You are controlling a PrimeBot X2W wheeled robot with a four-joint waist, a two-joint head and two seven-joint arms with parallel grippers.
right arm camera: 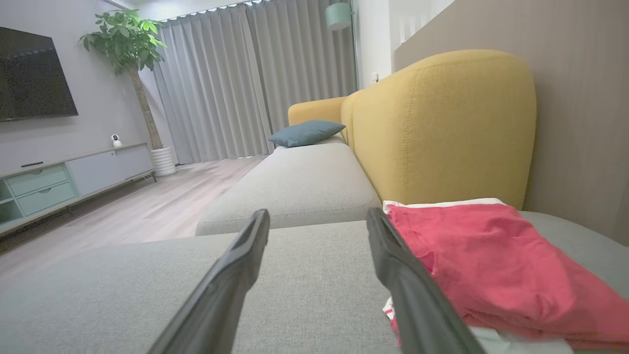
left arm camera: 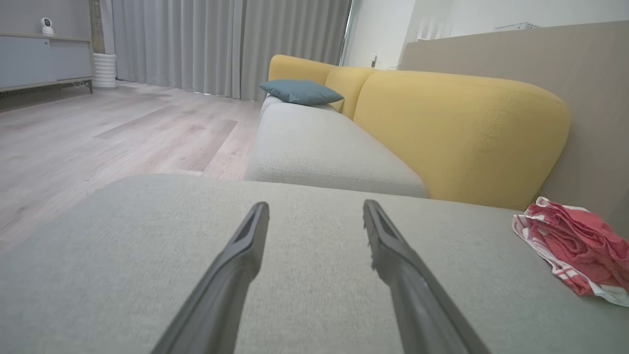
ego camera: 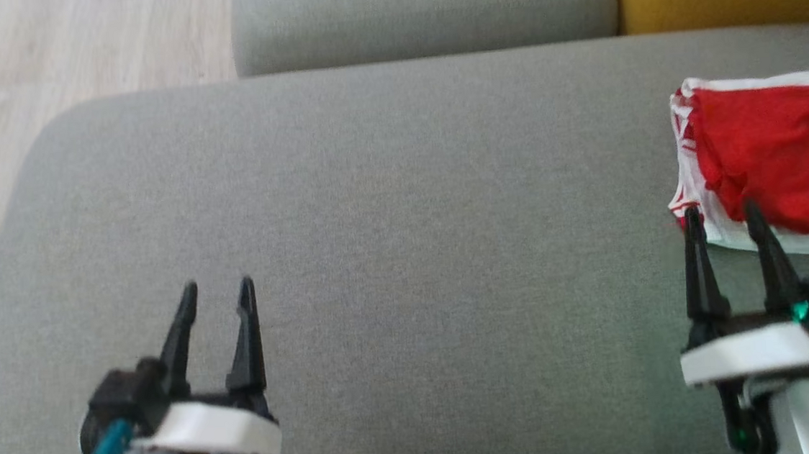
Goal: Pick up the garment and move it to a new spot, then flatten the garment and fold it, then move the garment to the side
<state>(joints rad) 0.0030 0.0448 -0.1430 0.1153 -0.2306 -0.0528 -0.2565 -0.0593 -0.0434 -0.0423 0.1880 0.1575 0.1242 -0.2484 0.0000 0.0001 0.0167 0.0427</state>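
**Desk:** What can't you see?

**Operator:** The garment (ego camera: 766, 148) runs off the right edge of my head view, so its far side is lost to me. That view is soft too, and I cannot make out what kind of garment it is. In the right wrist view, one of my right gripper's (right arm camera: 317, 212) fingers (right arm camera: 417, 305) crosses the cloth's near edge. I cannot tell whether it touches the fabric.

**Desk:** What are you working on?

**Operator:** A broad grey seat cushion (ego camera: 404, 220) in woven fabric. A second grey seat (left arm camera: 314, 147) lies beyond it, with a yellow backrest (left arm camera: 457, 132) alongside and a teal pillow (left arm camera: 300, 92) at the far end. There is a pale wood floor (left arm camera: 98, 137) to my left and grey curtains (right arm camera: 221, 83) along the far wall. I also see a potted plant (right arm camera: 128, 39) and a dark screen (right arm camera: 29, 73) above a low cabinet (right arm camera: 59, 182).

**Desk:** And the garment?

**Operator:** It is red cloth with white trim and some red-and-white striping at one edge. It lies in rumpled, folded layers on the cushion's right side, near the yellow backrest.

**Desk:** Grippers?

**Operator:** My left gripper (ego camera: 218, 285) hovers over bare cushion, well apart from the garment, with its fingers spread and nothing between them. The right gripper's fingers are spread as well, with their tips at the garment's near edge, and they grip nothing.
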